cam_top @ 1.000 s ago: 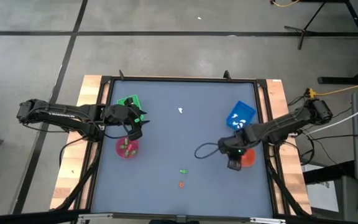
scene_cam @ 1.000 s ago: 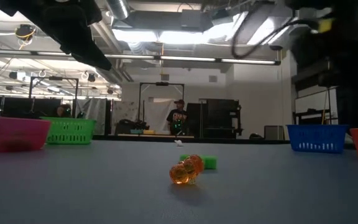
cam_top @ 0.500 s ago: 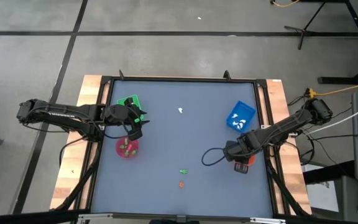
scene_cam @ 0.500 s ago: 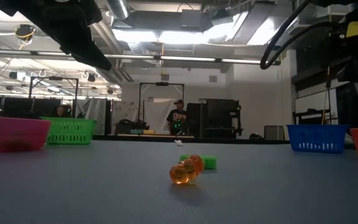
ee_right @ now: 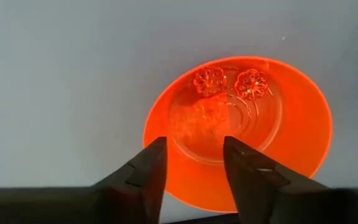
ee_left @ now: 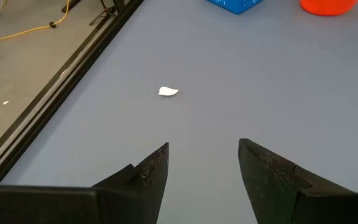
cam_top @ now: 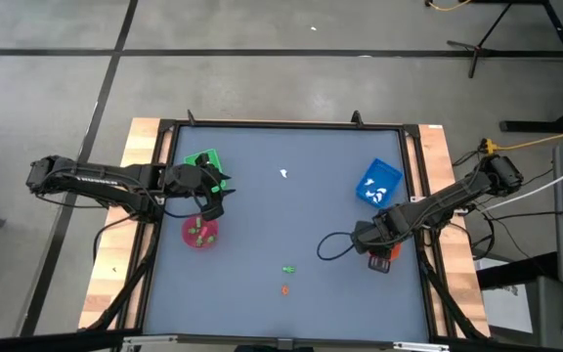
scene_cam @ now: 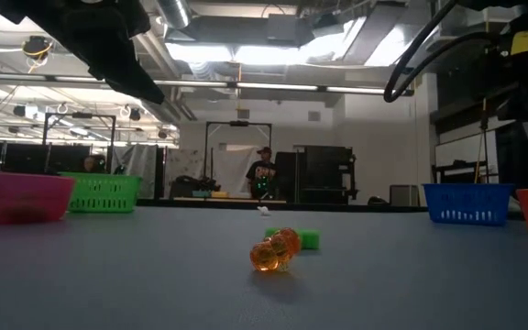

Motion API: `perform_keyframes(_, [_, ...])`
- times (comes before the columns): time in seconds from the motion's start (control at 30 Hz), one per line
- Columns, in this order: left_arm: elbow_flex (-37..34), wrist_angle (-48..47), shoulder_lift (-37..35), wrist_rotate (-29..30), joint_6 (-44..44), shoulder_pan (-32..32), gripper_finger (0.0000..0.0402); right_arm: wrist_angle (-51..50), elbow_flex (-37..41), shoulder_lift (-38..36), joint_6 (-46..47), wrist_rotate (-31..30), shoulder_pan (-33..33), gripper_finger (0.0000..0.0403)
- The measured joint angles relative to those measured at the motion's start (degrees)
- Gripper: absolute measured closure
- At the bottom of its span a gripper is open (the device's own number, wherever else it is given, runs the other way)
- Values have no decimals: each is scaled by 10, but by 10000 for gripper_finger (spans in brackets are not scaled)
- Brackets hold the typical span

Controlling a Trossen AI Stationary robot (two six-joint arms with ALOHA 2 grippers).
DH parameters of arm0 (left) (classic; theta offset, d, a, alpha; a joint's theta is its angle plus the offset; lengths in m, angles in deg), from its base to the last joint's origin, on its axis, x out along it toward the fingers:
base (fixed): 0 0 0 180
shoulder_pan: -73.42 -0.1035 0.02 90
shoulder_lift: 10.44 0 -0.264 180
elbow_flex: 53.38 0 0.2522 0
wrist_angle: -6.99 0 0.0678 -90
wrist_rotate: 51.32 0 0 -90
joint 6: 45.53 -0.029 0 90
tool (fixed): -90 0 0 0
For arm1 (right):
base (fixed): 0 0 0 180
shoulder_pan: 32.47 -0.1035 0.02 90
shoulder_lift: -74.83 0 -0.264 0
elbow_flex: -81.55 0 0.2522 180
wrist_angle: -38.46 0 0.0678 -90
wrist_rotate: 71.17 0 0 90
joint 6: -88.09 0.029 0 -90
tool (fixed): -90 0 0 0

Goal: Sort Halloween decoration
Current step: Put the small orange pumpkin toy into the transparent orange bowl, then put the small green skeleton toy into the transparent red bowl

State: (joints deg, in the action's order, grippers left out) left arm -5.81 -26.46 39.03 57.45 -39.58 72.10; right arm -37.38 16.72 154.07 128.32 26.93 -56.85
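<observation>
The grey table (cam_top: 291,215) is seen whole only in the high view. The left arm waits at the left side, its left gripper (cam_top: 213,200) between the green tray (cam_top: 203,160) and the pink bowl (cam_top: 200,232). In the left wrist view its fingers (ee_left: 151,171) are parted with nothing between them.

The right gripper (cam_top: 379,256) is held over the orange bowl (cam_top: 387,250) at the right edge, just near of the blue tray (cam_top: 379,183). From above the bowl is mostly hidden by the arm. The right wrist view alone shows its inside: the fingers (ee_right: 146,168) are set apart and empty, and orange figures (ee_right: 210,81) lie in the bowl below.

Green figures (cam_top: 199,230) are seen in the pink bowl and white figures (cam_top: 380,184) in the blue tray, from above only.

Loose on the table are a white figure (cam_top: 284,174) at the far middle, a green figure (cam_top: 288,269) and an orange figure (cam_top: 284,289) at the near middle. The low view shows the orange one as lobed and translucent.
</observation>
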Motion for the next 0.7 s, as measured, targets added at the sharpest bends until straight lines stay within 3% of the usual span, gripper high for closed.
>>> perform_keyframes(0.33, [0,0,0,0,0,0,224,0,0,0,0,-10,0,161])
perform_keyframes(0.7, [0,2,0,-17,1,0,224,0,0,0,0,-10,0,139])
